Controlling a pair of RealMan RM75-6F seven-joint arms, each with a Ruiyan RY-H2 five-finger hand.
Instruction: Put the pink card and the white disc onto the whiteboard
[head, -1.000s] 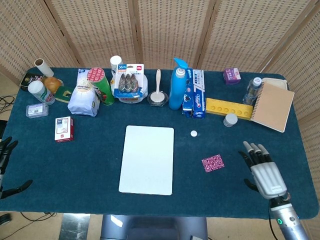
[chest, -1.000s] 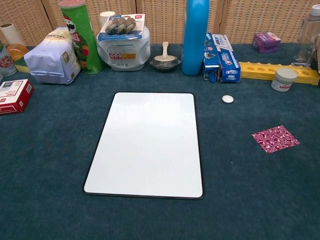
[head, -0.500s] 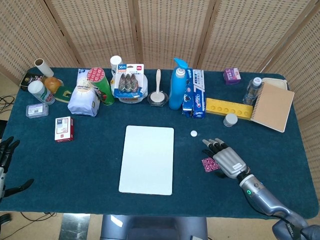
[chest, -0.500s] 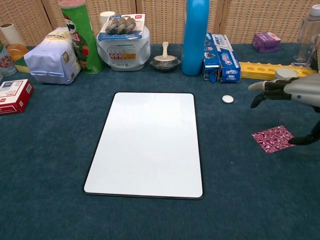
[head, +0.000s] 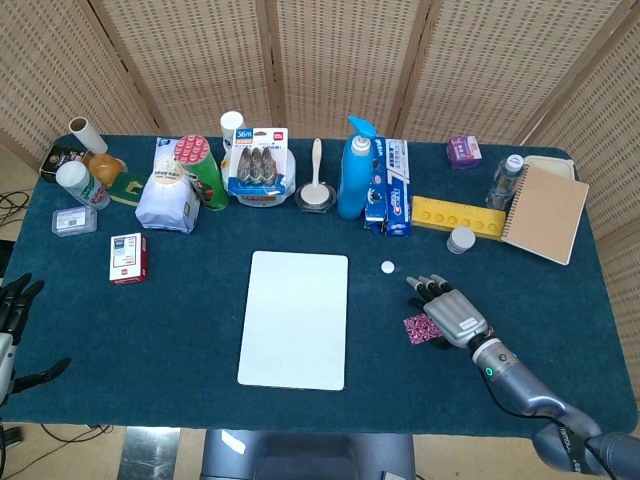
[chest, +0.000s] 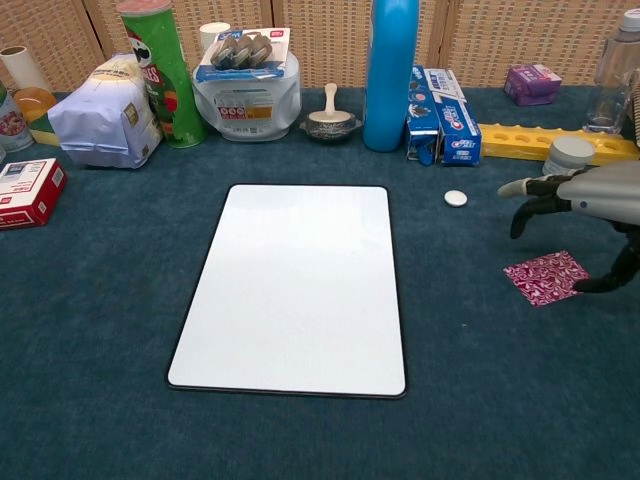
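Observation:
The whiteboard (head: 295, 318) (chest: 296, 284) lies flat in the middle of the blue cloth. To its right, the small white disc (head: 387, 267) (chest: 455, 198) sits on the cloth. The pink patterned card (head: 418, 327) (chest: 548, 277) lies further right and nearer me. My right hand (head: 452, 313) (chest: 585, 200) hovers over the card with fingers spread, holding nothing; in the head view it covers part of the card. My left hand (head: 14, 315) shows only at the left edge of the head view, open and far from everything.
Along the back stand a chips can (head: 201, 170), a white bag (head: 166, 200), a blue bottle (head: 354, 170), toothpaste boxes (head: 390, 190), a yellow tray (head: 458, 216), a small jar (head: 461, 239) and a notebook (head: 545, 211). A red-and-white box (head: 127, 258) lies at the left.
My right hand swept left from the table's right side to above the pink card, then sank well down toward it. The card, disc and whiteboard have not moved.

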